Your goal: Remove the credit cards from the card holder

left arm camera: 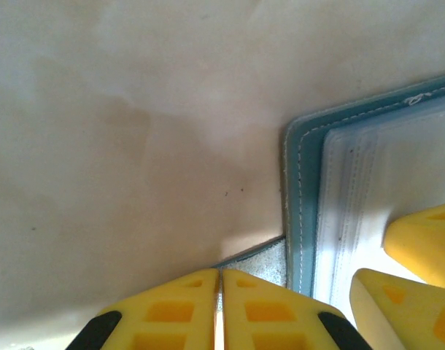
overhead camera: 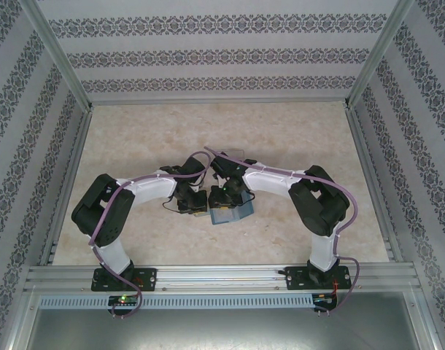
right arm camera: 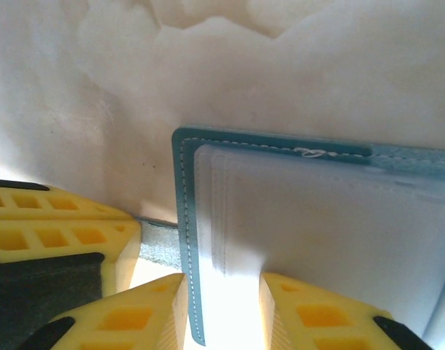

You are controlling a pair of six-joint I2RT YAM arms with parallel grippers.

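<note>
Beige table; left end effector pinches card holder.

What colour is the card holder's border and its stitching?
Teal-blue border with white stitching on the card holder; clearest in the right wrist view.

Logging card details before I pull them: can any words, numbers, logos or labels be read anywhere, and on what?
None can be read.
The card holder carries only white stitching along its teal edge.
Its clear pockets show no print.
In the top view everything is too small to tell.
</note>
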